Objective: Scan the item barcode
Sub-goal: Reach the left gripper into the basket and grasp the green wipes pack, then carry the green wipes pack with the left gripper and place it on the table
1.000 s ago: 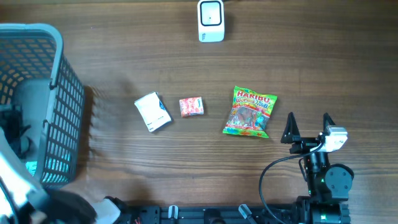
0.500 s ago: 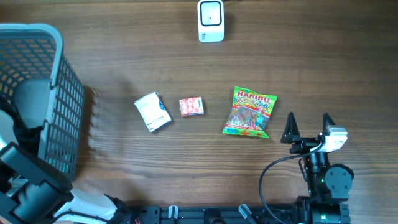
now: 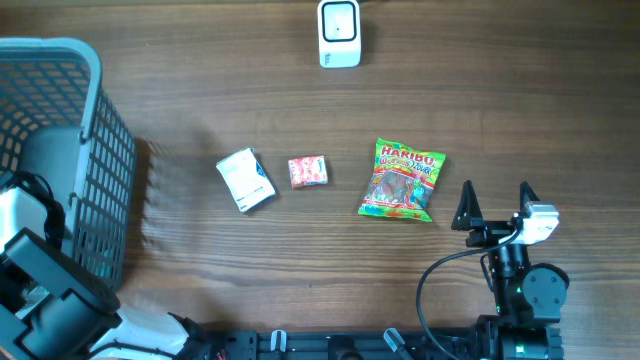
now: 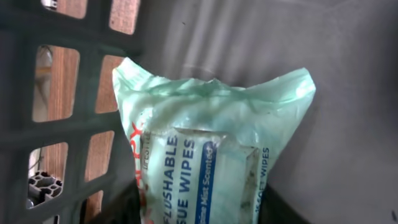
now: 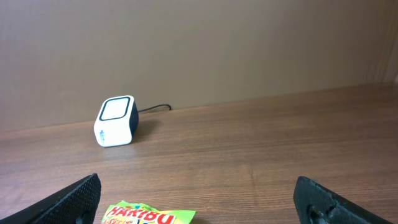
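A pale green pack of flushable wipes lies inside the grey basket, close to its slatted wall. My left gripper is shut on the pack's near end, with a dark finger pressing each side. From overhead, both arms show, the left reaching into the basket. The white scanner cube stands at the table's far edge and also shows in the right wrist view. My right gripper rests open and empty at the near right, its fingers wide apart.
A Haribo bag lies just left of the right gripper; its top edge is visible. A small red packet and a white box lie mid-table. The basket fills the left edge.
The left arm has shifted at the basket's near end. The right arm and the items on the table have not moved.
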Controlling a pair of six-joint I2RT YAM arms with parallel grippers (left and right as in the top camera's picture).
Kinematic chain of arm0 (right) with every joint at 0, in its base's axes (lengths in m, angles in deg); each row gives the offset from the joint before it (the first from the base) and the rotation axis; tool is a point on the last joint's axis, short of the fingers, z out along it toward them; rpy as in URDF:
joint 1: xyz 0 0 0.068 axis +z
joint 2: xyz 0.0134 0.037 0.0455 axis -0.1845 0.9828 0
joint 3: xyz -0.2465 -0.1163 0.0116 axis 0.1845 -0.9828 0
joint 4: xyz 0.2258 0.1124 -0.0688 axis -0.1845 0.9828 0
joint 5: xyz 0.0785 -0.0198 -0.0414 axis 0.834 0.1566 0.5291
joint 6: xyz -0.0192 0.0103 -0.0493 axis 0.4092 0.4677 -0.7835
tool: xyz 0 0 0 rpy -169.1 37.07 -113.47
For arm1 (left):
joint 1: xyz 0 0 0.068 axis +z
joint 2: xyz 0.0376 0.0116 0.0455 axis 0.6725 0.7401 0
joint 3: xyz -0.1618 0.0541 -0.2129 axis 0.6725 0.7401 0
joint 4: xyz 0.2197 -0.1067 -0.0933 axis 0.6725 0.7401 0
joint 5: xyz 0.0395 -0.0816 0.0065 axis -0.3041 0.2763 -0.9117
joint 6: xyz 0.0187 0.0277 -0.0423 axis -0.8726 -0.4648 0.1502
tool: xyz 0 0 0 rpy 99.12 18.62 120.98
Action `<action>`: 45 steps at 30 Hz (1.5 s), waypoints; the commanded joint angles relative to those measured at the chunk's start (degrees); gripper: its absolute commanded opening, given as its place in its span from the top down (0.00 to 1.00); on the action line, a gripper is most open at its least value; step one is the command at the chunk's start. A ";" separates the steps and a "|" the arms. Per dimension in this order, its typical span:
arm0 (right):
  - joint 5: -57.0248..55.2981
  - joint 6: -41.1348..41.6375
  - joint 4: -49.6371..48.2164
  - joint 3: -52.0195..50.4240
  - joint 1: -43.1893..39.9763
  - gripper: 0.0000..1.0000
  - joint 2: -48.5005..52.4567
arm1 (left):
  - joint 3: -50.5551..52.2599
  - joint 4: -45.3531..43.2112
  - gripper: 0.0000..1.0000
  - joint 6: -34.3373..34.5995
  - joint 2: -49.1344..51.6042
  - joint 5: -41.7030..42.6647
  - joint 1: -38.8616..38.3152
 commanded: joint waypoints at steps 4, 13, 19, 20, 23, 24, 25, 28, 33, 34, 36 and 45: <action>0.48 -0.59 -0.17 -0.07 0.17 0.00 -0.35 | 0.55 1.84 0.69 0.20 -2.71 1.51 0.52; 0.48 -0.59 -0.15 -0.07 0.17 0.00 -0.35 | -12.22 9.35 0.66 -0.26 -19.80 5.86 0.52; 0.48 -0.61 -0.15 -0.07 0.17 0.00 -0.35 | -20.61 9.49 0.65 -0.24 -34.21 12.41 0.52; 0.48 -0.61 -0.17 -0.07 0.17 0.00 -0.35 | -21.18 8.79 0.64 -0.24 -36.28 13.77 0.52; 0.48 -0.61 -0.17 -0.07 0.17 0.00 -0.35 | -21.68 4.81 0.62 -0.22 -43.69 21.70 0.52; 0.48 -0.59 -0.15 -0.07 0.17 0.00 -0.35 | -21.68 3.74 0.62 -0.22 -45.64 25.05 0.52; 0.48 -0.59 -0.17 -0.07 0.17 0.00 -0.35 | -21.68 2.91 0.62 -0.13 -47.78 30.27 0.52; 0.48 -0.59 -0.17 -0.07 0.17 0.00 -0.35 | -21.66 2.78 0.64 2.82 -51.43 45.46 -0.79; 0.48 -0.59 -0.17 -0.07 0.17 0.00 -0.35 | -21.31 7.21 0.66 2.51 -52.04 52.63 -11.61; 0.48 -0.61 -0.15 -0.07 0.17 0.00 -0.35 | -21.16 8.48 0.67 2.43 -51.98 51.54 -14.12; 0.48 -0.59 -0.15 -0.07 0.17 0.00 -0.35 | -20.63 10.38 0.67 2.32 -51.80 48.72 -19.45; 0.48 -0.59 -0.15 -0.07 0.17 0.00 -0.35 | -8.61 7.63 0.68 9.29 -49.44 36.57 -48.02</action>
